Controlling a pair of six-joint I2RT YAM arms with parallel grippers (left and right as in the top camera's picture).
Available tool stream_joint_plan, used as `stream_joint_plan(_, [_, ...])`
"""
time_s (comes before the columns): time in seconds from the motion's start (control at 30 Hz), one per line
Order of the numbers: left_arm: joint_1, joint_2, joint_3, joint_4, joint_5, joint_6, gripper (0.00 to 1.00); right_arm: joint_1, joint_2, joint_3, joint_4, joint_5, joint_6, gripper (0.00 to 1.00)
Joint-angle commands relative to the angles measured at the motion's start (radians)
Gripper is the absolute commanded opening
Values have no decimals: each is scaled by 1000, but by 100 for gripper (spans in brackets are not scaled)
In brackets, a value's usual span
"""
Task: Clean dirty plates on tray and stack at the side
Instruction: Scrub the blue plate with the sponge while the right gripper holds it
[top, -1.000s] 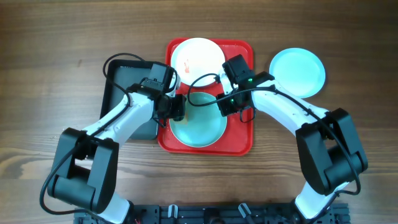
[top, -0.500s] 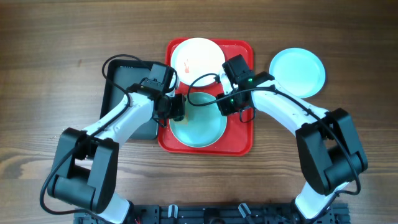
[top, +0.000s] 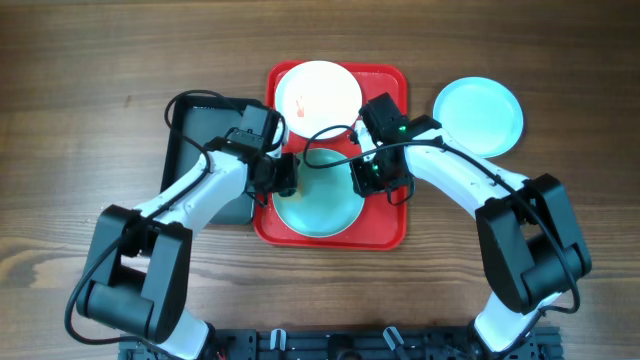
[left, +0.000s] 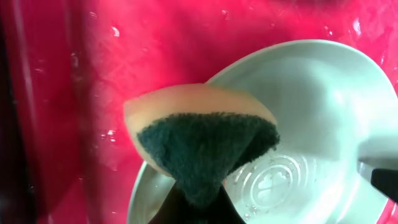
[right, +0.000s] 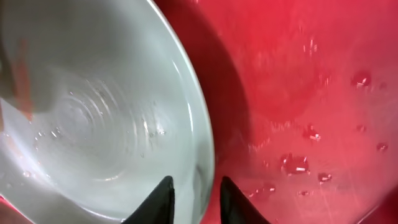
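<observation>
Where the wooden tabletop (top: 80, 120) begins at the left, a small black tray (top: 200, 130) lies just beside the red tray (top: 385, 228); whether their long edges touch I cannot tell. Reaching across the black tray, the left hand (top: 285, 177) hangs over the red tray's left rim, clenched on a sponge (left: 202, 146). From the left wrist, the sponge shows pinched into a fold, with yellow foam along the top and the dark green scouring face toward the camera. It is held over the left rim of the pale blue plate (left: 311, 124); whether it touches that plate I cannot tell. The pale blue plate lies in the near half of the red tray, wet inside. Beyond it, in the far half, rests the white plate (top: 318, 90), with faint orange-red smears left of its middle. At the blue plate's right edge is the right hand (top: 372, 178). From the right wrist its two fingers (right: 163, 200) stand a little apart astride the plate's rim, but whether they pinch it I cannot tell. Water drops (right: 295, 165) bead the red floor just beside them. Farthest right, off the red tray and on the bare tabletop, lies a second pale blue plate (top: 478, 116), well apart from the other two.
</observation>
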Motion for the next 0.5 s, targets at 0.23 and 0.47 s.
stream_joint_plan(0.23, [-40, 14, -14, 34, -92, -79, 4, -2, -6, -4, -2, -17, 40, 5])
stream_joint_plan(0.47, [-40, 70, -14, 32, -74, -81, 4, -2, -6, -4, -2, -17, 39, 4])
